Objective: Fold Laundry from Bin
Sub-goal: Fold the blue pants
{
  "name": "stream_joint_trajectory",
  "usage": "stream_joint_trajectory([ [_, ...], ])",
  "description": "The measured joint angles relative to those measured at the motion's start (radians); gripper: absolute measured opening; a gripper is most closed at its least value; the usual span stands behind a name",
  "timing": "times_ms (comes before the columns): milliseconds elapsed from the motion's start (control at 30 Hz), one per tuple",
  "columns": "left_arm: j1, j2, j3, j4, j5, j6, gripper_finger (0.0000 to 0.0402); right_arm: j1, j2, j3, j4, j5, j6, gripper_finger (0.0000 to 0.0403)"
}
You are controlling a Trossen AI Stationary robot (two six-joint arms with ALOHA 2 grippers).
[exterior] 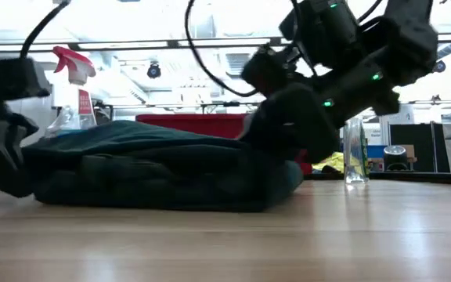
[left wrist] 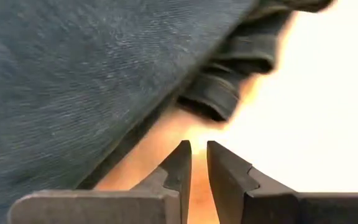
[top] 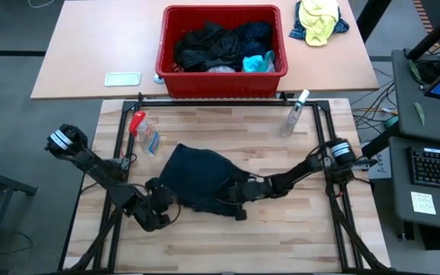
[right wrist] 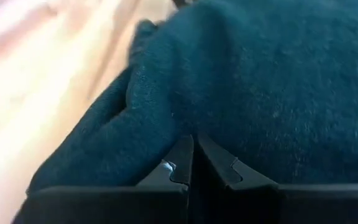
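Observation:
A dark navy garment lies bunched on the wooden table, and it also shows in the low view. My right gripper is shut at the garment's right near edge. My left gripper sits low at the garment's left near corner. Its fingers stand a narrow gap apart with nothing between them, just short of a rolled hem. The red bin stands on the far table and holds more dark and turquoise laundry. My right gripper's fingertips are closed together against the garment's surface at its right near edge, coming in low from the table's right. Whether cloth is pinched between the tips I cannot tell, because the fingers hide it. The garment rests on the table.
A red-topped spray bottle lies at the far left of the wooden table, and a clear bottle at the far right. A yellow-and-blue cloth bundle and a white flat object lie on the far table.

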Motion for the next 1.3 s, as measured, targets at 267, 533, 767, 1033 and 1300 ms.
stream_joint_trajectory([
  [267, -0.013, -0.009, 0.169, -0.003, 0.045, 0.192, 0.0036, 0.000, -0.339, -0.110, -0.327, 0.060, -0.020, 0.0012],
  [533, 0.045, -0.010, 0.330, -0.002, -0.280, 0.572, 0.0036, 0.001, -0.456, -0.124, -0.194, 0.291, 0.168, 0.0012],
  [767, 0.227, -0.002, 0.297, -0.008, -0.399, 0.574, 0.0036, 0.001, -0.293, -0.099, -0.003, 0.393, 0.347, 0.0012],
  [1033, 0.406, 0.033, 0.170, -0.059, -0.214, 0.354, 0.0036, -0.008, -0.096, -0.075, -0.046, 0.398, 0.395, 0.0012],
  [1300, 0.332, 0.014, 0.245, -0.105, -0.064, 0.434, 0.0036, -0.022, -0.126, -0.080, -0.489, 0.544, 0.281, 0.0012],
])
